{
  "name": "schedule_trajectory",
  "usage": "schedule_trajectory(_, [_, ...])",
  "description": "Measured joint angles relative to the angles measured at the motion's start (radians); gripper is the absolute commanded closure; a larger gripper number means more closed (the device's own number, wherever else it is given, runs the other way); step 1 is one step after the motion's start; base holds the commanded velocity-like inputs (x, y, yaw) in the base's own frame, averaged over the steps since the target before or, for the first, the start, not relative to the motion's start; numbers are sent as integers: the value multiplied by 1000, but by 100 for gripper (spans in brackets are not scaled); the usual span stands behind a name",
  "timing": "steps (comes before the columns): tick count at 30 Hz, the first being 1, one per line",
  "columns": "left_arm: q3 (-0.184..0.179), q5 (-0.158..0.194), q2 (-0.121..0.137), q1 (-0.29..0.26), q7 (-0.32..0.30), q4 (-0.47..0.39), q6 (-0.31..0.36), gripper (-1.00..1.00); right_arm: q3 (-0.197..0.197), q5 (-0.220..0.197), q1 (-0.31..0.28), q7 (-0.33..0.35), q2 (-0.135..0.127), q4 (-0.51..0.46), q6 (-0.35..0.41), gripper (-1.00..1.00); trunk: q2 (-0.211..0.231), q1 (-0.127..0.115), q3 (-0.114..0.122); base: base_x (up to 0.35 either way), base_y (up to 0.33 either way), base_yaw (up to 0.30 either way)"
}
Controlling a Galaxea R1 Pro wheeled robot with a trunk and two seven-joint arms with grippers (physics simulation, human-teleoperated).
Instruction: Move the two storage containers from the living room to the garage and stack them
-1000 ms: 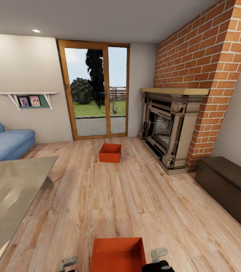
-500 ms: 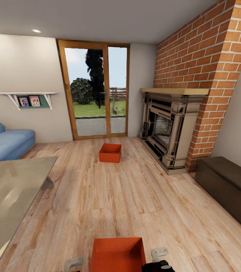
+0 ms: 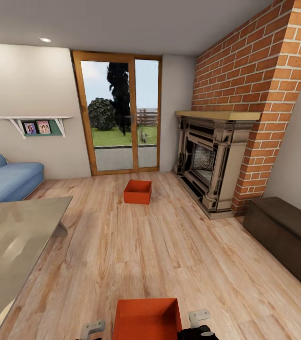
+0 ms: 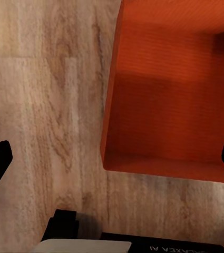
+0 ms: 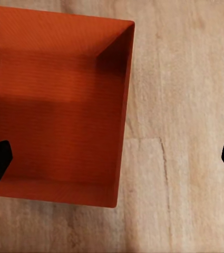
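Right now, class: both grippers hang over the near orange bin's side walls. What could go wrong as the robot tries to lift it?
1. The near storage container has thin walls; a gripper slightly off could push it across the wood floor.
2. The left gripper and right gripper each straddle one side wall; uneven closing might tilt the bin.
3. Turning away, the glass-topped table stands close by.

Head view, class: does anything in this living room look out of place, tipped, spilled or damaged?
Nothing looks damaged, spilled or tipped. The one oddity: two orange-red containers stand upright and empty on the wood floor, one in the open before the glass doors, the other close below the camera, between the left gripper and the right gripper.
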Motion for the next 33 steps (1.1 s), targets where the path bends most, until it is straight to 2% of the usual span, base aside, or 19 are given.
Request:
schedule_trajectory(3, [2,0,-2,0,1,-3,1,-100,0,0,0,0,-3,-3,1,-100,0,0,0,0,0,0])
schedule_trajectory(5, [2,2,-6,0,25,-7,1,-100,0,0,0,1,-3,-6,2,-100,0,0,0,0,0,0])
schedule_trajectory(10, [0,2,-40,0,92,-4,3,-100,0,0,0,2,-4,-8,3,-100,0,0,0,0,0,0])
schedule_trajectory(13, [-1,2,-46,0,97,0,3,-100,0,0,0,2,-3,-8,3,-100,0,0,0,0,0,0])
schedule_trajectory(21, [-6,2,-65,0,98,-12,3,-100,0,0,0,4,-1,-10,3,-100,-56,31,-25,0,0,0])
schedule_trajectory(24, [-19,2,-72,0,96,-16,3,-100,0,0,0,5,0,-11,3,-100,-77,42,-34,0,0,0])
schedule_trajectory(33, [-43,1,-67,0,96,-14,2,-100,0,0,0,3,-1,-11,2,-100,-140,77,-63,0,0,0])
